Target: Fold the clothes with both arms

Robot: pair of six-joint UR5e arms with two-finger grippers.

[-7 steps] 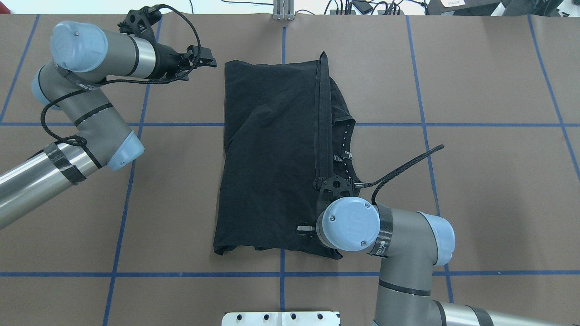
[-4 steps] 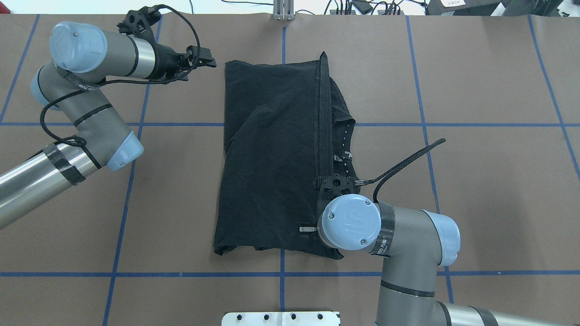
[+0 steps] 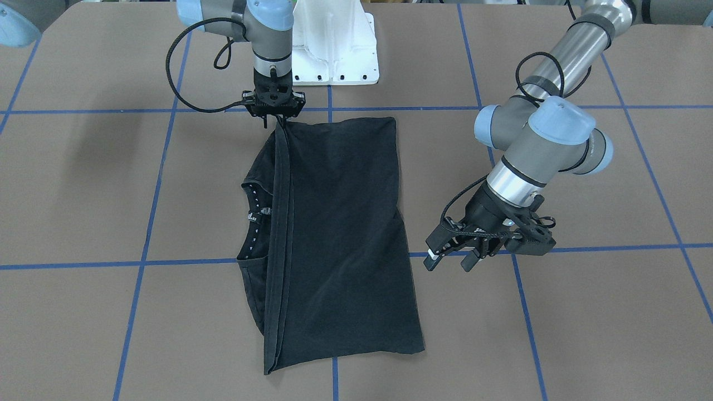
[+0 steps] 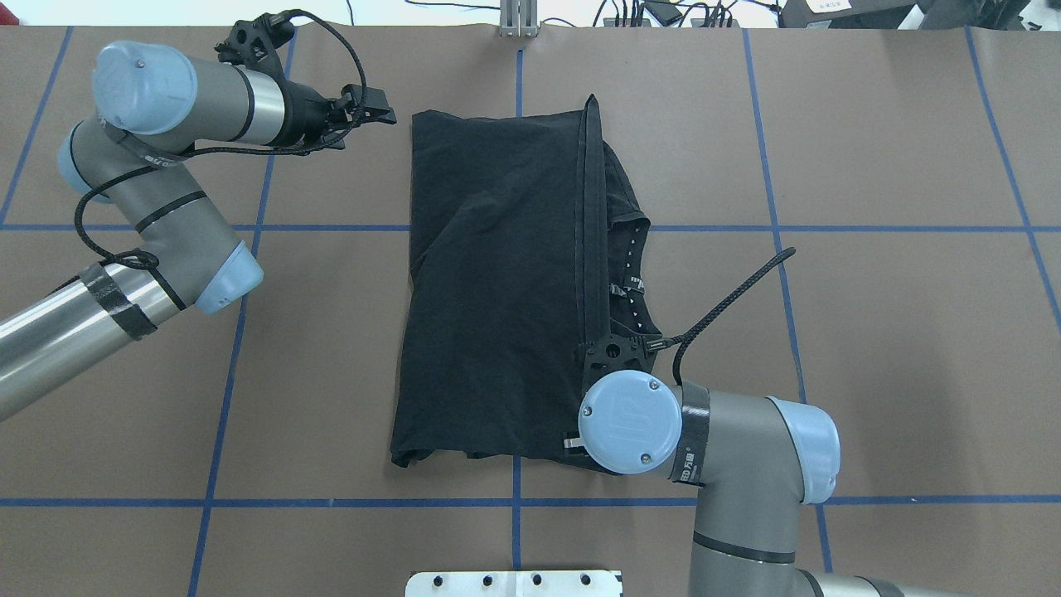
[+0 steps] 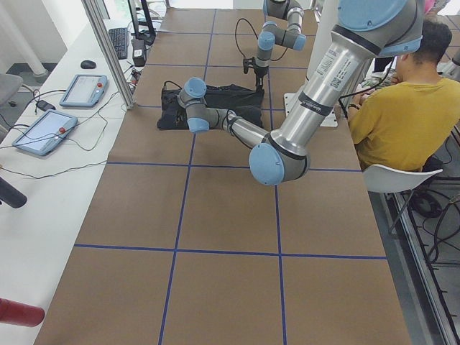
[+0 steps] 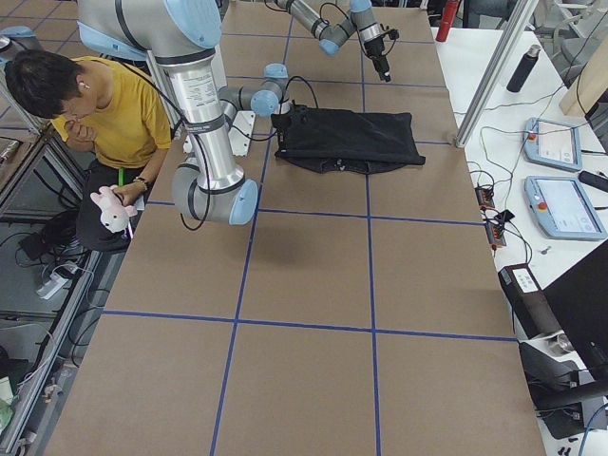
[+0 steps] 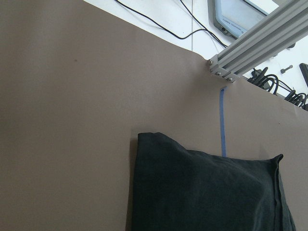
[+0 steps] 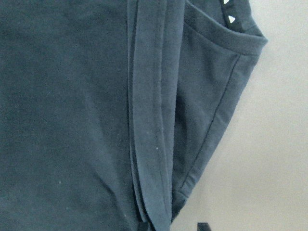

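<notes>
The black T-shirt point(image 4: 497, 290) lies folded lengthwise on the brown table, its hem band point(image 4: 590, 215) running as a straight ridge and its collar point(image 3: 253, 206) poking out beside it. No logo shows. My right gripper point(image 3: 273, 123) points straight down at the shirt's corner nearest the base. Its fingers look slightly apart, and in the right wrist view one fingertip point(image 8: 202, 225) stands on bare table beside the cloth point(image 8: 62, 120). My left gripper point(image 3: 448, 260) hovers open and holds nothing, off the shirt's far corner point(image 7: 144, 139).
The white pedestal base point(image 3: 334, 50) sits at the table's robot side. A person in a yellow shirt point(image 5: 402, 108) sits behind the robot. An aluminium post point(image 7: 255, 43), cables and tablets point(image 6: 556, 142) line the far edge. Blue tape lines grid the table.
The right arm's wrist has drawn back a little toward the base and its cable has swung. The shirt and the left arm have stayed put.
</notes>
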